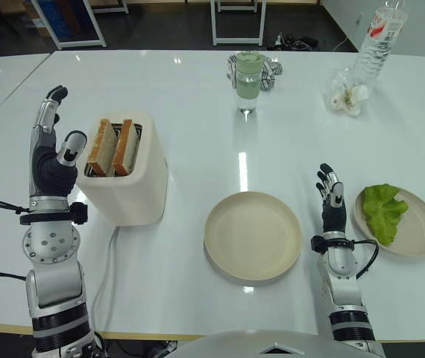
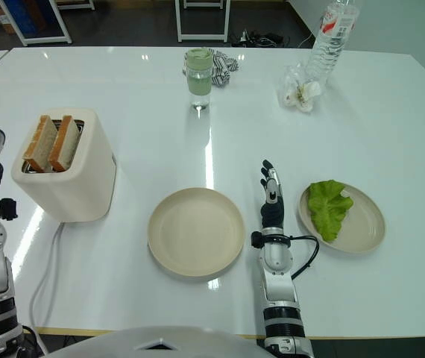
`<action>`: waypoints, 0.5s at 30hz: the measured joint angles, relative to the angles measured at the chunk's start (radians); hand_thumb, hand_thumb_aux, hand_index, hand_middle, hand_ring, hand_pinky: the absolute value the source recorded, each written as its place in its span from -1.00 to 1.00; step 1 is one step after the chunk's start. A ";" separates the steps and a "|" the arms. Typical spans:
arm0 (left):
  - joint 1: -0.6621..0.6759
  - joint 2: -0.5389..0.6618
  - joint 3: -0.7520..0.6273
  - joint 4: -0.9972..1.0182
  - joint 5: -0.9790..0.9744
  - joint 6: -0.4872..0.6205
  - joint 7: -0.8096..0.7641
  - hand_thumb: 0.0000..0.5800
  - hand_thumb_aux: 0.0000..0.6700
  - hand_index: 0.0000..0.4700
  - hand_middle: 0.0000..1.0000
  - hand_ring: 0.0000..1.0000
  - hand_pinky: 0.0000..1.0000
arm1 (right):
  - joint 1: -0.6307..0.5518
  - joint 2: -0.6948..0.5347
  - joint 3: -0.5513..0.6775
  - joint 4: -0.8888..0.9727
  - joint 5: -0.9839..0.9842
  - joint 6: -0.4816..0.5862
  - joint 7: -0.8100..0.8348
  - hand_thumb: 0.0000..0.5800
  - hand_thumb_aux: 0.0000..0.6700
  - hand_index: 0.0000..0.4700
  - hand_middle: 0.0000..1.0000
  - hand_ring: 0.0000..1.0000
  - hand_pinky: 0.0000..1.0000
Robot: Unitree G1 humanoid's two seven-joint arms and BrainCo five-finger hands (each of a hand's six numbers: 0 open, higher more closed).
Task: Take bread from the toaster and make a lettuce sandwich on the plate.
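Cream toaster point(image 1: 127, 179) stands left on the white surface point(image 1: 190, 93); we see only the tops of two bread slices point(image 1: 115, 147), the rest hidden in its slots. Our left hand point(image 1: 52, 153) is upright just left of it, fingers spread, empty; contact we cannot tell. Our right hand point(image 1: 333, 205), fingers spread, empty, is between the bare plate point(image 1: 252, 235) and the lettuce point(image 1: 382, 211) on its dish point(image 1: 423, 233).

Lidded cup point(image 1: 247, 80), striped cloth point(image 1: 273, 71), bottle point(image 1: 380, 39) and crumpled bag point(image 1: 344, 94) sit far back.
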 measured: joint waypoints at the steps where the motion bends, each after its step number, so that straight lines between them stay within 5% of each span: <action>1: 0.000 0.003 -0.002 0.020 0.028 0.002 0.017 -1.00 -1.00 -1.00 -1.00 -1.00 -1.00 | 0.000 0.000 -0.001 0.000 0.000 0.001 0.001 -1.00 -1.00 -1.00 -1.00 -1.00 -1.00; 15: -0.049 0.072 -0.084 0.205 0.212 0.089 0.118 -0.57 -0.77 -0.77 -1.00 -1.00 -1.00 | 0.006 -0.001 -0.006 -0.022 0.001 0.024 0.005 -1.00 -1.00 -1.00 -1.00 -1.00 -1.00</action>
